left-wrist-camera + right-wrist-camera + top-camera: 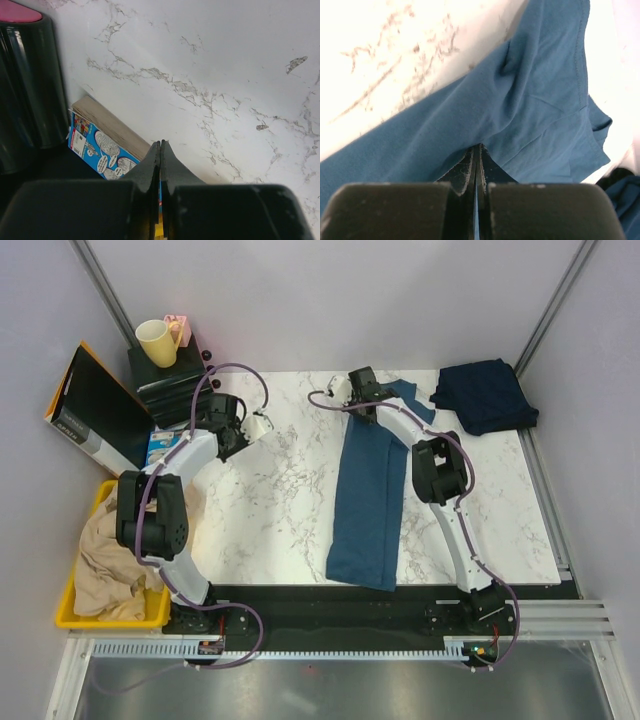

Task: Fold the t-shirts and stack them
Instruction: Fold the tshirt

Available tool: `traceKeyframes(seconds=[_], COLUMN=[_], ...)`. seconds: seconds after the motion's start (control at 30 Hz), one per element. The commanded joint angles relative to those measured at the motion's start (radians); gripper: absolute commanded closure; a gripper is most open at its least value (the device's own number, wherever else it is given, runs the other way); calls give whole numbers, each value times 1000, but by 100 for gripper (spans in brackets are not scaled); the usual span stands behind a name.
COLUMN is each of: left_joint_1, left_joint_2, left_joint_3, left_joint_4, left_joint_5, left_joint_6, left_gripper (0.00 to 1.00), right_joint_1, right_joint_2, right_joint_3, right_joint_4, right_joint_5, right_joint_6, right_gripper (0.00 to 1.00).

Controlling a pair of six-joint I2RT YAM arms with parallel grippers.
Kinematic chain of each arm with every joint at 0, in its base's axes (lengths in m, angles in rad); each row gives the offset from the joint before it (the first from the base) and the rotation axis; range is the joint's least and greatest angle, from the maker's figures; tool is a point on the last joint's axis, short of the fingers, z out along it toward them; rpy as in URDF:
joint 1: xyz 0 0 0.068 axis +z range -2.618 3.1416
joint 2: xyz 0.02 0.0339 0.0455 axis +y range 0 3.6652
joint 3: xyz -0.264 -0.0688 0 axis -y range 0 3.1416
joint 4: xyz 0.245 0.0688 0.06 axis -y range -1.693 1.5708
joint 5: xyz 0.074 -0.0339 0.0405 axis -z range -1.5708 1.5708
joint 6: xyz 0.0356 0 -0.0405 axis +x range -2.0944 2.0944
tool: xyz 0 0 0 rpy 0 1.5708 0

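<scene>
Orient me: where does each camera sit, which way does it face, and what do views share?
Top external: above and behind the arm bases, looking down on the marble table; both arms show.
Left wrist: on the left arm, facing bare marble and a blue box; the left gripper shows, shut and empty.
Right wrist: on the right arm, facing the steel-blue t-shirt; the right gripper shows, shut on it.
Shared: top and right wrist both show that shirt.

Steel-blue t-shirt (pixel 365 500) folded into a long narrow strip, lies flat just right of centre, running top to bottom. Navy t-shirt (pixel 484 393) loosely folded, upper right, apart.
</scene>
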Motion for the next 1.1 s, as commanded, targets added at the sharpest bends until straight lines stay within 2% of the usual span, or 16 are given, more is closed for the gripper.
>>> traceKeyframes(seconds=[0.0, 0.2, 0.43, 0.53, 0.57, 0.67, 0.77, 0.93, 1.0, 1.07], left_joint_1=[-11, -12, -23, -27, -29, -29, -35, -70, -101, -130], left_joint_2=[14, 29, 34, 24, 15, -3, -35, -87, -120, -186], left_joint_3=[26, 28, 3, -9, -15, -28, -38, -48, -69, -124], left_joint_4=[19, 16, 17, 17, 17, 20, 29, 29, 26, 26], left_joint_5=[-24, -50, -49, -43, -41, -26, -6, 8, 31, 72], left_joint_6=[-32, -35, -52, -58, -58, -54, -37, -6, 29, 84], left_gripper=[98, 98, 98, 98, 98, 94, 90, 89, 98, 98], right_joint_1=[42, 102, 156, 151, 145, 128, 105, 70, 39, 6], right_joint_2=[64, 79, 138, 123, 109, 17, -106, -287, -348, -460], right_joint_3=[14, 2, 47, 43, 35, -49, -155, -283, -333, -454], right_joint_4=[80, 156, 307, 384, 401, 447, 470, 418, 348, 282], right_joint_5=[-61, -83, 23, 94, 103, 143, 149, 126, 96, 25], right_joint_6=[-63, -156, -225, -193, -184, -161, -149, -156, -158, -175], right_gripper=[100, 100, 99, 78, 66, 42, 35, 35, 39, 43])
